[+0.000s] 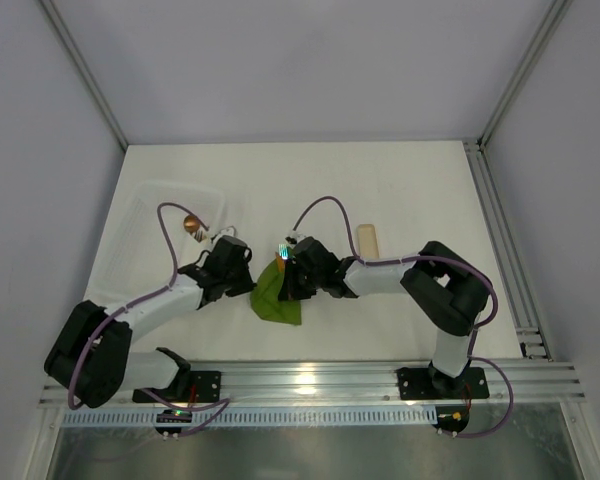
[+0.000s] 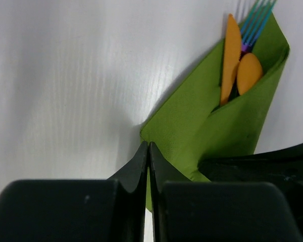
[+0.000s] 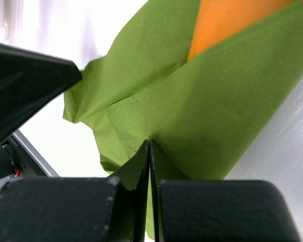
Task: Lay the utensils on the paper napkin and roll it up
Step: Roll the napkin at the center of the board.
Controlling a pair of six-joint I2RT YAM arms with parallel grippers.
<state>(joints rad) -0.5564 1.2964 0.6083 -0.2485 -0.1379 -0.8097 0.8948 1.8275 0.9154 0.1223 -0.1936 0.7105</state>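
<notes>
White tabletop [image 1: 400,190]; left gripper [image 2: 149,146] and right gripper [image 3: 149,143] seemingly both pinch the paper napkin [image 2: 192,126].

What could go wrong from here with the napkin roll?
1. The left fingers and right fingers each pinch a thin edge of the paper napkin. Pulling in opposite directions could tear it.
2. The utensils poke out of the loose, open fold. A tug or tilt might slide them out.

right fingers [image 3: 133,177] pressed together on the folded green paper napkin [image 3: 192,116], orange utensil [image 3: 227,20] tucked inside, white table [image 3: 288,151] beneath
</notes>
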